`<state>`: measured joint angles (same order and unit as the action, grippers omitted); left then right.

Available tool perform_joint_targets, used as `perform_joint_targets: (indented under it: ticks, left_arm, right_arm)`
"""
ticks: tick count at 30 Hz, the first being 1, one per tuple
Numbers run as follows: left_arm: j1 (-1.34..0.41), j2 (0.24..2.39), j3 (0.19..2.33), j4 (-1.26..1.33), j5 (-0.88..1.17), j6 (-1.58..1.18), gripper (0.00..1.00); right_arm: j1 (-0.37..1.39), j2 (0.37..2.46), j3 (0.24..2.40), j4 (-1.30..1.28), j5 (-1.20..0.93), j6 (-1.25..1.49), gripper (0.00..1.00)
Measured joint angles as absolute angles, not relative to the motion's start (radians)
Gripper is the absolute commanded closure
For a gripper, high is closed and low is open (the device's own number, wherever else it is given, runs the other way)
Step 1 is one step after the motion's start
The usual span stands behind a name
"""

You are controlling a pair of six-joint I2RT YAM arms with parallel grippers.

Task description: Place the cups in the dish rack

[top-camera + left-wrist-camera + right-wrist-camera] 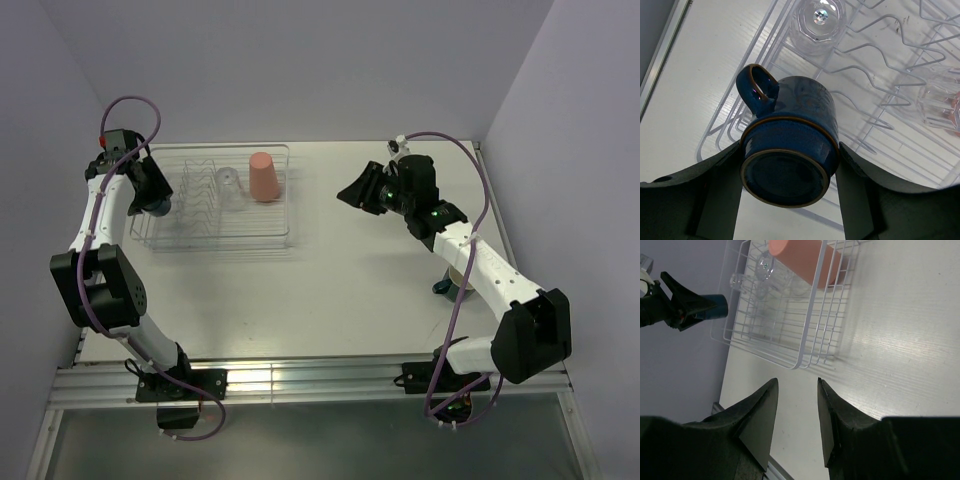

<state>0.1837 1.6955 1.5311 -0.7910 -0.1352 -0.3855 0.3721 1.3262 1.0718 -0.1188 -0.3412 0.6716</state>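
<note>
The dish rack stands at the back left. A salmon-pink tumbler and a clear glass stand upside down in it. My left gripper is shut on the dark navy mug and holds it tilted, base toward the camera, over the rack's left end. Two clear glasses show beyond it. My right gripper is open and empty above the table, right of the rack. A bit of the teal mug shows under my right arm.
The right wrist view shows the pink tumbler, a glass and the navy mug in the left gripper. Walls close the table at left, back and right. A metal rail runs along the near edge.
</note>
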Motion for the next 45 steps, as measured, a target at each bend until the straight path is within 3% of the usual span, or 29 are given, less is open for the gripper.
perform_joint_targets:
  ticks: [15, 29, 45]
  left_arm:
    - [0.147, 1.695, 1.593, -0.835, -0.117, -0.385, 1.00]
    - [-0.167, 1.695, 1.692, -0.899, -0.136, -0.420, 1.00]
    - [-0.290, 1.654, 1.568, -0.837, -0.141, -0.543, 1.00]
  right_arm:
    - [0.372, 1.328, 1.071, -0.119, -0.341, 0.671, 0.55]
    - [0.312, 1.319, 1.071, -0.172, -0.297, 0.657, 0.57]
    - [0.225, 1.114, 1.115, -0.382, -0.120, 0.617, 0.52]
